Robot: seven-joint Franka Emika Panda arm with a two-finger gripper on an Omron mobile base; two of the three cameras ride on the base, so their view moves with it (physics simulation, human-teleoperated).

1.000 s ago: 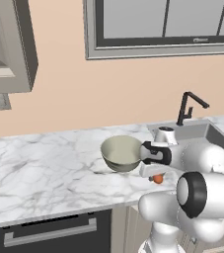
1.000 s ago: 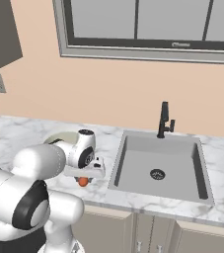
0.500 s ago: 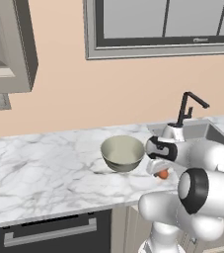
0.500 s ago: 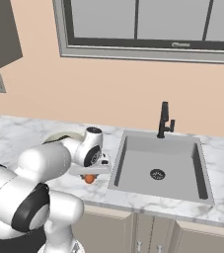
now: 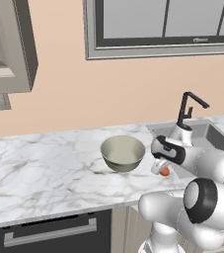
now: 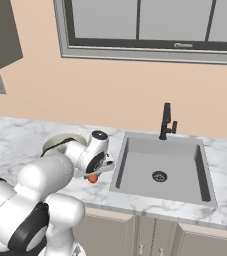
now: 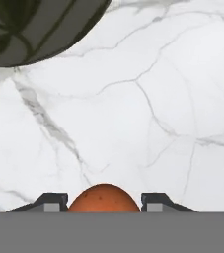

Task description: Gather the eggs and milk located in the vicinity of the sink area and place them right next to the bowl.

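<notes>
Left base view: no label or writing can be read on anything. The bowl (image 5: 123,153) is seen at centre frame on the marble counter (image 5: 39,173), with a broad bare stretch of marble to its left and the counter's front edge just below it. The gripper (image 5: 162,169) is placed right of the bowl, closed on the orange-brown egg (image 5: 165,171), which is held just above the marble between the bowl and the sink (image 5: 208,136); the black faucet (image 5: 187,108) stands at upper right. Compared with one second ago, the egg has been carried from a lower spot nearer the front edge to a point higher in the frame. Right base view: the gripper (image 6: 92,176) and egg (image 6: 92,178) are seen left of centre, just off the sink's (image 6: 160,172) left rim; the bowl (image 6: 60,142) is partly hidden behind the arm. The basin lies open, with the faucet (image 6: 166,122) at its far edge. Hand view: the egg (image 7: 103,198) is gripped between the two fingertips (image 7: 52,201) at bottom centre; bare marble (image 7: 148,99) spreads across the middle, and the bowl's dark wall (image 7: 34,27) is cut off at upper left.
</notes>
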